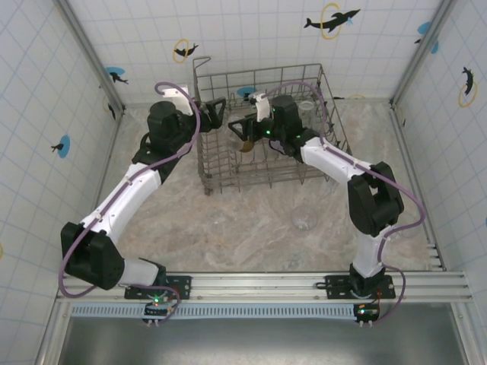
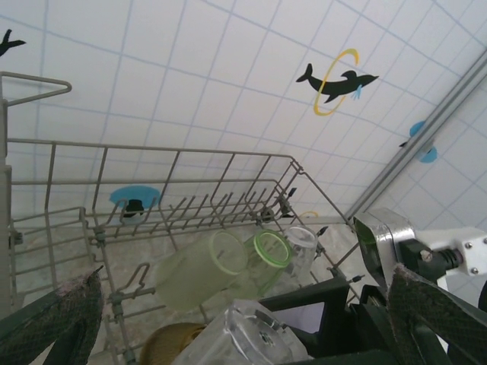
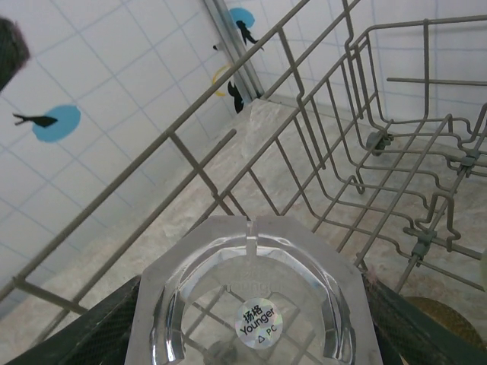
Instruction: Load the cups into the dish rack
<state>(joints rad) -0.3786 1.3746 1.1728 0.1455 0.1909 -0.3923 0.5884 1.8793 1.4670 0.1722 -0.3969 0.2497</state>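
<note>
Cups first: one clear cup point(image 3: 251, 281) is pinched between the fingers of the right gripper point(image 3: 251, 315), with its stickered base turned to the wrist camera. It is held over the nine o'clock half of the dish rack point(image 1: 228, 163). The left gripper point(image 2: 245, 304) has its jaws spread wide with nothing between them. It is poised at the rack's ten o'clock corner and points across toward three o'clock.

In the rack, two green cups point(image 2: 228, 266) lie tilted on their sides with a second clear one point(image 2: 302, 242) just beside them at three o'clock. An amber cup point(image 2: 169, 344) sits low at six o'clock in the left wrist view. A loose clear cup point(image 1: 304, 218) stands on the table, off the rack's five o'clock corner.

The right arm rises from its base at five o'clock, folds at the elbow and reaches in toward eleven. The left arm runs from seven o'clock up toward one.

The table point(image 1: 251, 228) is pale marbled stone, with the rack at its twelve o'clock end. The white tiled walls point(image 1: 251, 30) carry sea-animal stickers, one of them a dolphin point(image 1: 332, 20) leaping through a yellow ring.
</note>
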